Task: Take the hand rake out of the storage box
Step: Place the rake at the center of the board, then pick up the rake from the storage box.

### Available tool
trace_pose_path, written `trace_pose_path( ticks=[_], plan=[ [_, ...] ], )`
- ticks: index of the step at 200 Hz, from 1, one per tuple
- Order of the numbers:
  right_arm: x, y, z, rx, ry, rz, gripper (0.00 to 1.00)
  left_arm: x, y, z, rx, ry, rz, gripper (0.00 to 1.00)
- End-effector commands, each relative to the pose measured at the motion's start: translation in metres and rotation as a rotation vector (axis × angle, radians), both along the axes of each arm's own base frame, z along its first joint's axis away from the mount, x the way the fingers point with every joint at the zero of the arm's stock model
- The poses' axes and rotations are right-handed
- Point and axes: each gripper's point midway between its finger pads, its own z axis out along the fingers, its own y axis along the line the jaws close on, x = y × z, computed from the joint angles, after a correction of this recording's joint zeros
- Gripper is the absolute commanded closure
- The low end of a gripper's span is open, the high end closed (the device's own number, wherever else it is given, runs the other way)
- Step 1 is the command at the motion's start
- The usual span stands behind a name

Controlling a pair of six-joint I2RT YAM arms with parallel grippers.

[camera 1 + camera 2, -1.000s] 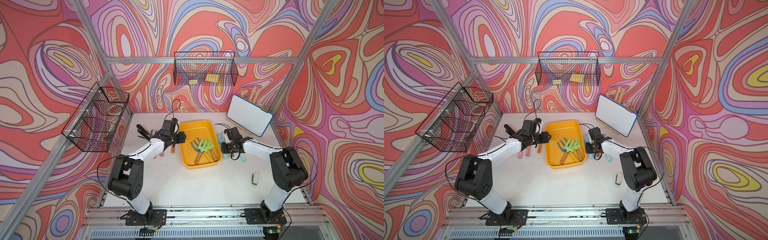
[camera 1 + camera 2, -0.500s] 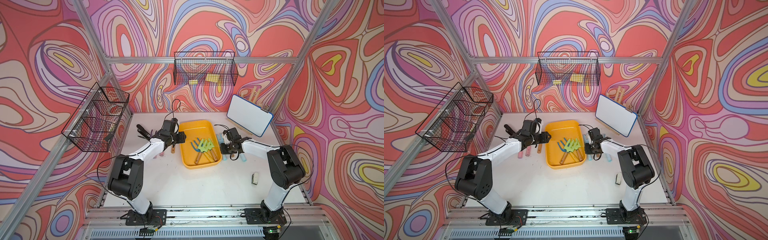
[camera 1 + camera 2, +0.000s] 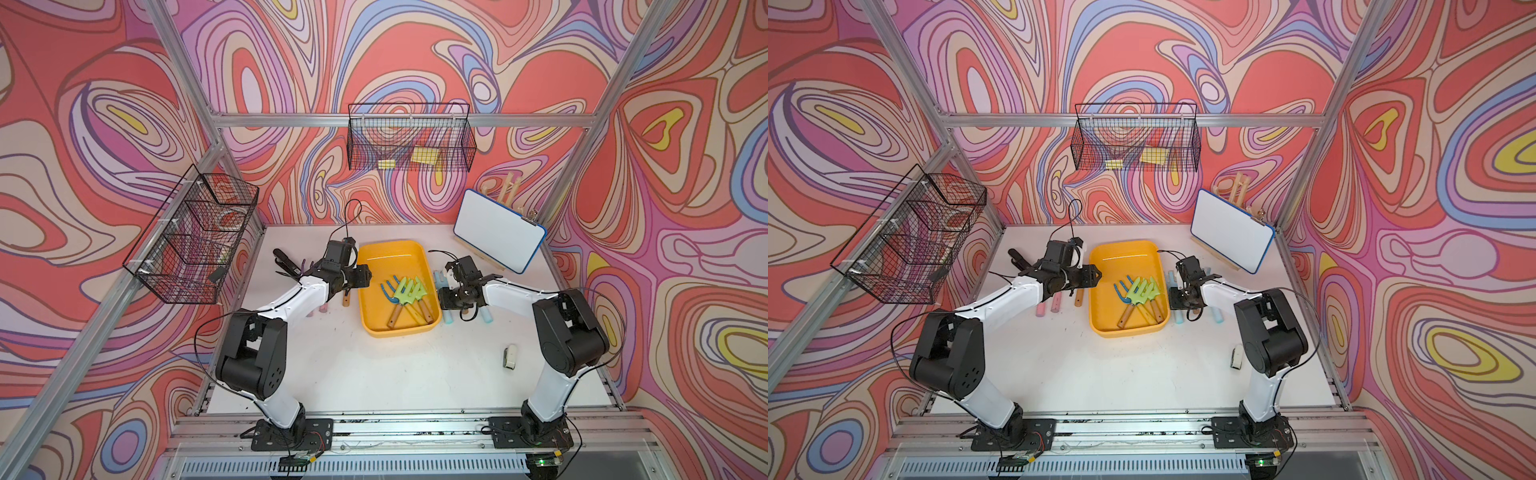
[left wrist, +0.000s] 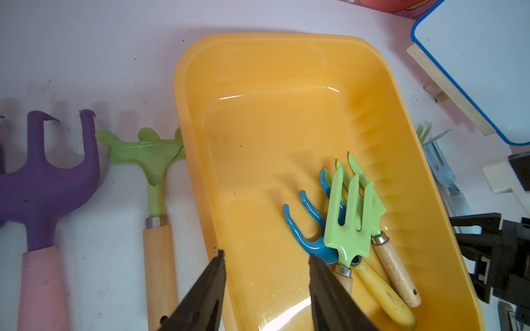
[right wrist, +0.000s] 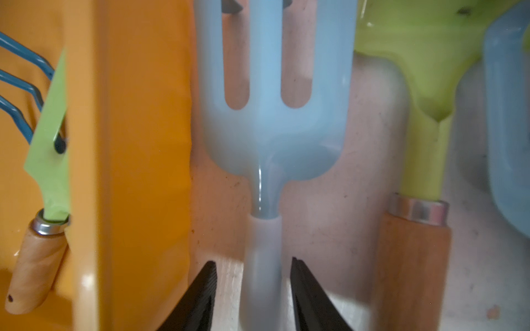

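Note:
The storage box point(image 3: 399, 245) point(image 3: 1125, 245) is a yellow-orange tray in mid table. In it lie a blue hand rake point(image 3: 388, 291) point(image 4: 304, 238) with a yellow handle and two green forks point(image 3: 409, 291) point(image 4: 350, 223) with wooden handles, overlapping it. My left gripper point(image 3: 365, 276) point(image 4: 265, 255) hovers open over the tray's left rim point(image 4: 183, 114), holding nothing. My right gripper point(image 3: 449, 301) point(image 5: 252, 260) is low on the table just right of the tray wall point(image 5: 143, 143). It stands open astride the pale handle of a light-blue fork point(image 5: 266, 129), with a gap on each side.
Left of the tray lie a purple rake point(image 4: 43, 186) and a green rake point(image 4: 149, 152). Right of it lie a green tool point(image 5: 424, 86) and a blue one point(image 5: 507, 114). A whiteboard point(image 3: 498, 230) leans at back right. Wire baskets point(image 3: 409, 143) point(image 3: 195, 237) hang on the walls. A small white object point(image 3: 510, 356) lies front right.
My right gripper has gone from shut to open around the light-blue fork's handle, which lies on the table. The left arm has not moved.

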Motion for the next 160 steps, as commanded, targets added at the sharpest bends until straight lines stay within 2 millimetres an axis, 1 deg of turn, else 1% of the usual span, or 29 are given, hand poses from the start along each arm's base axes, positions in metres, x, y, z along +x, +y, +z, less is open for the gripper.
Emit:
trace_pose_path(
  ticks=[1, 4, 6, 9, 40, 77, 93, 101, 106, 123, 145, 160],
  plan=[
    [-0.006, 0.004, 0.008, 0.034, 0.001, 0.011, 0.49, -0.004, 0.006, -0.006, 0.045, 0.015, 0.003, 0.48],
    [-0.007, 0.004, 0.008, 0.036, 0.004, 0.013, 0.49, -0.004, 0.006, -0.006, 0.048, 0.014, 0.004, 0.48],
    [-0.006, 0.005, 0.016, 0.045, -0.013, 0.013, 0.49, -0.004, 0.007, -0.006, 0.048, 0.013, 0.005, 0.48],
    [-0.006, 0.005, 0.02, 0.051, -0.021, 0.014, 0.48, -0.004, 0.007, -0.006, 0.053, 0.013, 0.007, 0.48],
    [-0.016, 0.013, 0.033, 0.074, -0.032, 0.039, 0.45, -0.003, 0.01, -0.001, 0.069, 0.005, 0.013, 0.48],
    [-0.029, 0.027, 0.037, 0.065, -0.021, 0.085, 0.44, -0.004, 0.009, 0.004, 0.067, 0.002, 0.008, 0.48],
    [-0.031, 0.031, 0.04, 0.074, -0.024, 0.095, 0.44, -0.005, 0.009, 0.006, 0.069, 0.001, 0.006, 0.49],
    [-0.03, 0.029, 0.041, 0.068, -0.028, 0.089, 0.43, -0.005, 0.008, 0.01, 0.069, -0.01, 0.003, 0.49],
    [-0.03, 0.027, 0.042, 0.061, -0.033, 0.087, 0.43, -0.011, 0.009, 0.008, 0.083, 0.01, -0.001, 0.49],
    [-0.03, 0.018, 0.05, 0.022, -0.061, 0.069, 0.43, -0.019, 0.004, 0.018, 0.127, 0.007, -0.023, 0.5],
    [-0.03, 0.005, 0.073, -0.018, -0.131, 0.037, 0.42, -0.037, -0.009, 0.029, 0.2, 0.006, -0.077, 0.5],
    [-0.03, -0.002, 0.09, -0.03, -0.185, 0.019, 0.42, -0.053, -0.019, 0.031, 0.241, 0.019, -0.127, 0.5]
  ],
)
